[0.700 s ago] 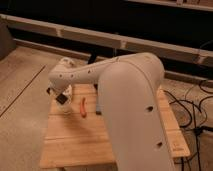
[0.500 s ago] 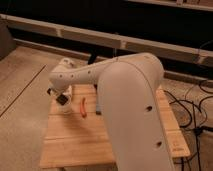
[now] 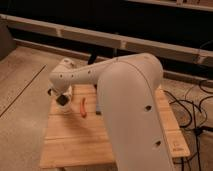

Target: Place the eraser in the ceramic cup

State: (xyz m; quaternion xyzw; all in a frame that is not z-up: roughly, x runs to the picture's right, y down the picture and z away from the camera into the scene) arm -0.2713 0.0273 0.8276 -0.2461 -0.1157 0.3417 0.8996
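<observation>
The white robot arm fills most of the view. Its thick near segment rises from the lower right, and a slimmer segment reaches left across the far part of the bench. The bench is a pale slatted wooden top standing on a speckled floor. Behind it, along the far side, runs a dark wall with a light horizontal ledge. Black cables lie looped on the floor to the right of the bench. The ceramic cup, a pale upright vessel, stands at the far left corner of the bench, partly hidden by the end of the arm. Just to the right of it, apart from it, a small orange-red elongated object lies on the wood, running roughly near to far. The tool hangs from the left end of the arm, directly over or just at the left rim of the cup. It shows only as a small dark shape, but it is opening, about half open; it cannot be told whether it is gripping something. The eraser cannot be told apart from that dark shape, and it is not seen elsewhere on the bench.
</observation>
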